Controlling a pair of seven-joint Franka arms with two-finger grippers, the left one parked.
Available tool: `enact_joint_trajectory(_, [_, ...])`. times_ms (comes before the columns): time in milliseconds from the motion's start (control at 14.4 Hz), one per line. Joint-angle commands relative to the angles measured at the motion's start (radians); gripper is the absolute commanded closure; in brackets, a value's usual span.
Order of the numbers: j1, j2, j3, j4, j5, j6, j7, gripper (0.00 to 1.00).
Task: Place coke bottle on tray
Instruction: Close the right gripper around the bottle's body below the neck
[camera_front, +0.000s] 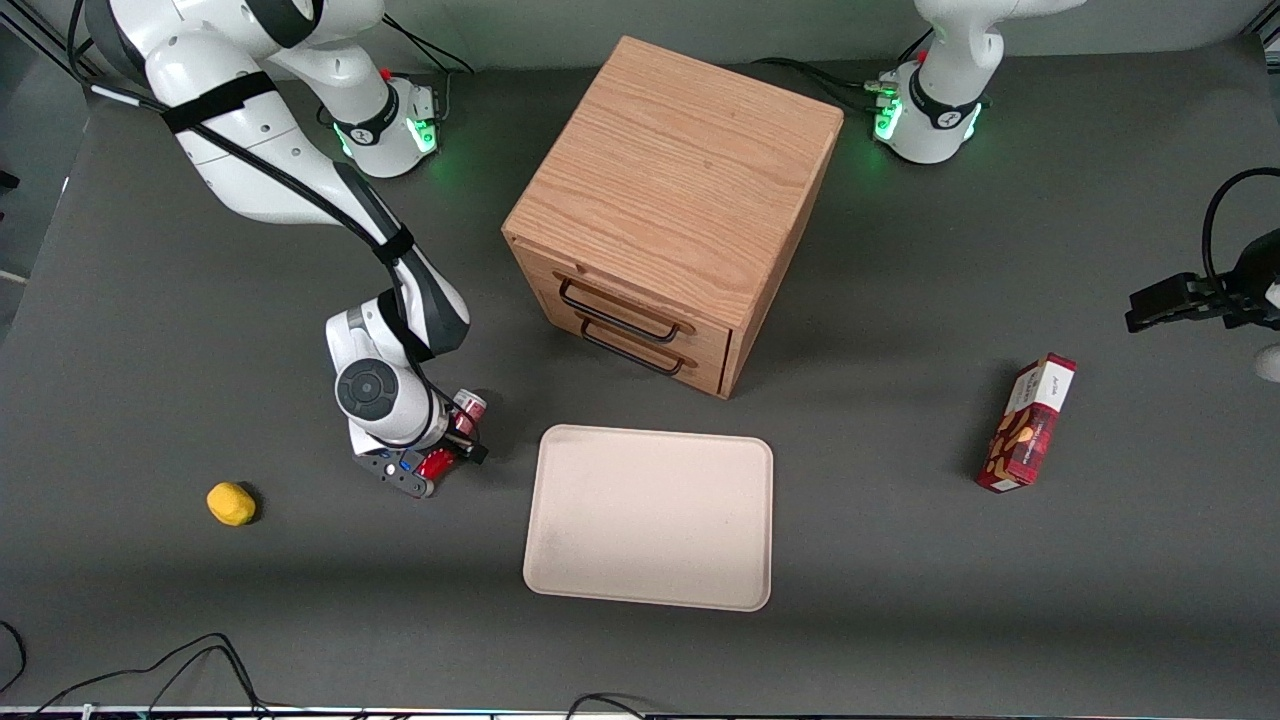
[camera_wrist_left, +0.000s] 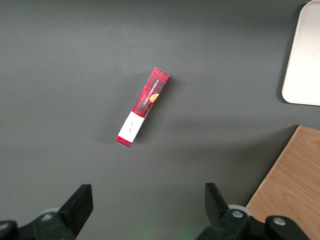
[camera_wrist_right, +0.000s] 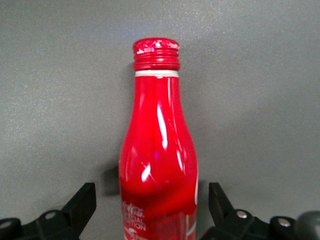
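Red coke bottle (camera_wrist_right: 159, 165) between gripper (camera_wrist_right: 150, 210) fingers (camera_wrist_right: 80, 202)

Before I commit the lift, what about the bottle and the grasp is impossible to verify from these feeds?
- Front view: the arm's wrist covers most of the coke bottle; whether it lies on the table or is lifted is unclear.
- Right wrist view: the bottle's base is cut off by the edge, so the end effector contact is unconfirmed; fingers stand apart.
- Left wrist view: only a red box and corners of the tray and wooden drawer unit; no bottle.
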Motion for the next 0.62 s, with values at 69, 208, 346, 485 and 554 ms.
enact_joint_trajectory(69, [0.005,-0.003,-0.003,-0.008,-0.038,0.018,0.042,0.00])
enact_joint_trajectory(208, [0.005,-0.003,-0.003,-0.008,-0.038,0.018,0.040,0.00])
enact_joint_trajectory(346, [0.005,-0.003,-0.003,-0.010,-0.041,0.018,0.040,0.19])
enact_joint_trajectory(485, [0.005,-0.010,-0.003,-0.029,-0.058,0.030,0.042,1.00])
enact_joint_trajectory(554, [0.005,-0.015,-0.003,-0.040,-0.060,0.048,0.042,1.00])
